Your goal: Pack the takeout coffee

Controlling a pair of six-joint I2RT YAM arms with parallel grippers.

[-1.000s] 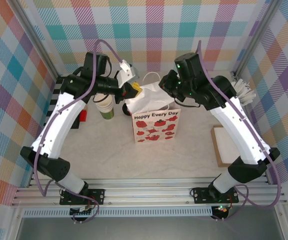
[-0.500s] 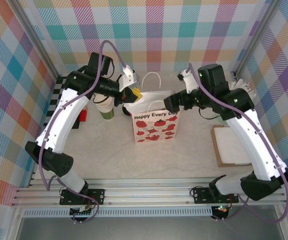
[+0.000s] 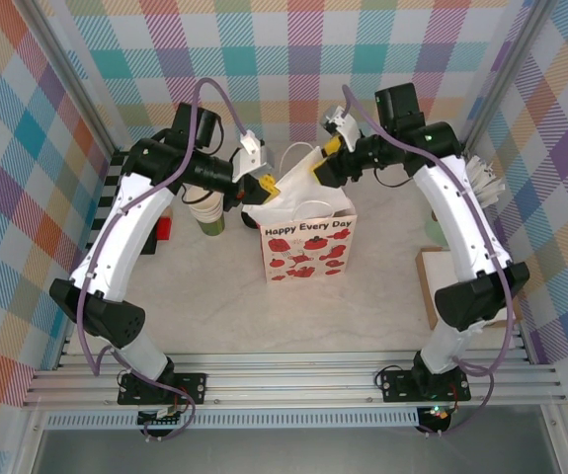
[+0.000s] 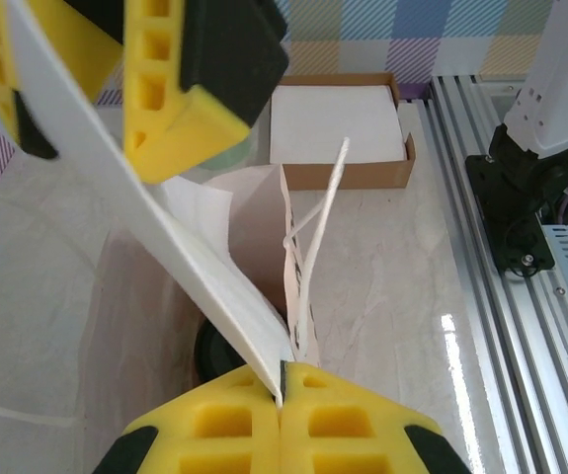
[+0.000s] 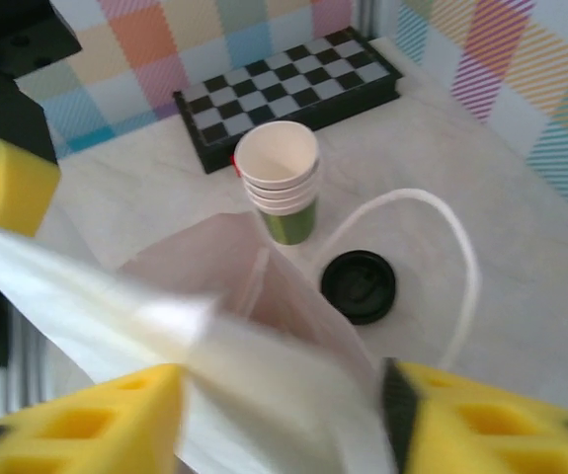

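Note:
The white gift bag [image 3: 308, 242] with red flowers stands mid-table, its mouth held wide. My left gripper [image 3: 262, 184] is shut on a white sheet above the bag, and the paper is pinched between its yellow fingers [image 4: 343, 420]. My right gripper [image 5: 284, 425] is open at the sheet's upper corner, with the white paper running between its spread fingers [image 5: 96, 425]. The takeout coffee [image 5: 359, 286] shows only its round black lid. It stands on the table outside the bag, just behind it. The same lid [image 4: 209, 351] shows dark past the bag's wall.
A lidless stack of cream-and-green cups [image 5: 282, 183] stands beside the coffee, left of the bag [image 3: 207, 209]. A checkerboard [image 5: 293, 94] lies at the far left. A brown box of white napkins [image 3: 456, 286] and a mint cup of white sticks [image 3: 476, 178] sit right.
The right arm has turned its gripper above the bag. The left gripper has kept its hold on the white sheet.

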